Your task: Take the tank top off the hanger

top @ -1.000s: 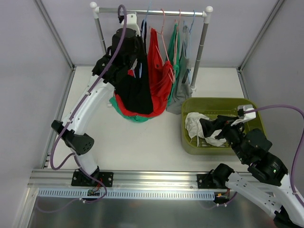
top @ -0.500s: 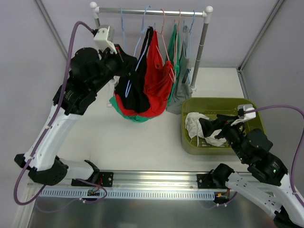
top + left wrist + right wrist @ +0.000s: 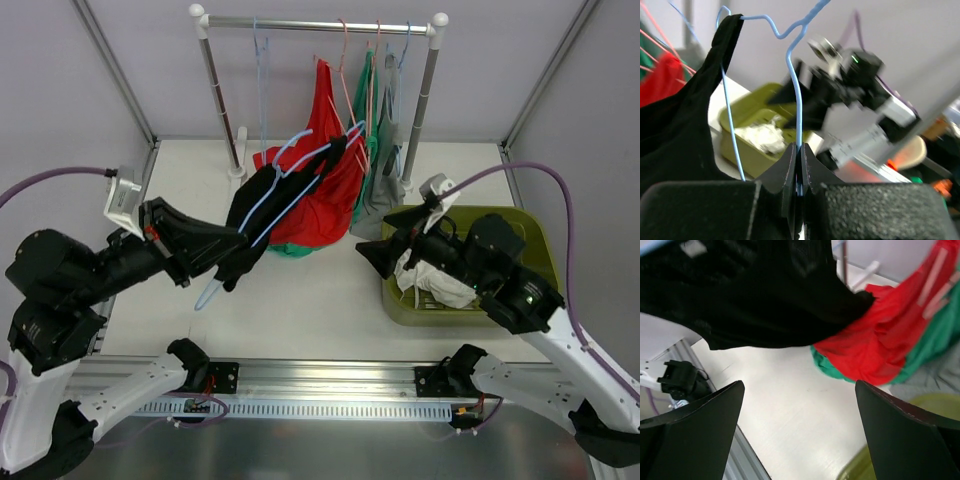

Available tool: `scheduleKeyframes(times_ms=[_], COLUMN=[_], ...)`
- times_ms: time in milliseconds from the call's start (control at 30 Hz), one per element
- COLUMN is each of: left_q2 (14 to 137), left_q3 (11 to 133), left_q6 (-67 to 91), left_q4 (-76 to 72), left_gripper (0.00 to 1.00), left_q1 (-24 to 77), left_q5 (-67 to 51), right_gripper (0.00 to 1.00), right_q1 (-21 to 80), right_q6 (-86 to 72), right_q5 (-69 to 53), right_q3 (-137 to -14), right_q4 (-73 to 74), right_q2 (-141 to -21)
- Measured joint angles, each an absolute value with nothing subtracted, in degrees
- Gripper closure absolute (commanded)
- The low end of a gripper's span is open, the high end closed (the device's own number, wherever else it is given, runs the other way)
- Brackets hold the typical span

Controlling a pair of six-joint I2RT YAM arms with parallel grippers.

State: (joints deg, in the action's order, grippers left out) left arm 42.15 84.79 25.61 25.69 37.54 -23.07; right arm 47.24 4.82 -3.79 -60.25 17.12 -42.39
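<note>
**Surface and enclosure.** A white table is closed in by pale grey walls. A clothes rail stands at the far edge. Red, green and grey garments hang from it. Below the rail's right post sits an olive-green bin holding a white cloth.

**Left gripper.** The left gripper is on the near side of the rail, below its left post. Its jaws are pressed together on the wire of a blue hanger, pinching it along one shoulder.

**Task item.** The black tank top is draped on this hanger, off the rail and in front of it. It is carried above the table. One strap is looped over the hanger's shoulder. Its far end lies against the red garment.

**Right gripper.** The right gripper hovers in front of the rail's right half, at the bin's left edge. Its jaws are fully spread, and it holds and touches nothing. The tank top fills the upper part of the right wrist view.
</note>
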Motion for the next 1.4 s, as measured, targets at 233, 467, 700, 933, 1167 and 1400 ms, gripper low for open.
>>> scheduleKeyframes(times_ms=[233, 467, 700, 933, 1167, 1400], left_q2=[33.8, 33.7, 33.7, 33.7, 33.2, 32.2], left_q3=[74.8, 71.9, 71.8, 71.2, 70.7, 70.8], left_q6=[29.3, 31.2, 32.0, 32.0, 30.2, 27.4], left_q4=[26.6, 26.7, 26.6, 26.7, 28.3, 29.7], left_gripper=[1.0, 1.0, 1.0, 1.0, 1.0, 1.0], left_q1=[37.5, 37.5, 37.5, 37.5, 37.5, 37.5], left_q5=[-29.7, -32.5, -33.2, -33.3, -31.9, -36.1], right_gripper=[0.21, 0.35, 0.79, 1.0, 1.0, 1.0], right_q1=[47.2, 47.2, 47.2, 47.3, 46.2, 41.0], right_q6=[6.2, 6.5, 7.0, 7.1, 7.0, 9.3], right_q5=[-11.9, -13.8, -10.9, -6.1, 6.2, 11.7], right_q3=[-65.6, -65.7, -65.7, -65.6, -63.7, -65.2], right_q4=[11.7, 7.9, 5.2, 4.5, 4.4, 5.7], right_q2=[-52.2, -55.6, -56.1, -55.9, -51.5, -52.0])
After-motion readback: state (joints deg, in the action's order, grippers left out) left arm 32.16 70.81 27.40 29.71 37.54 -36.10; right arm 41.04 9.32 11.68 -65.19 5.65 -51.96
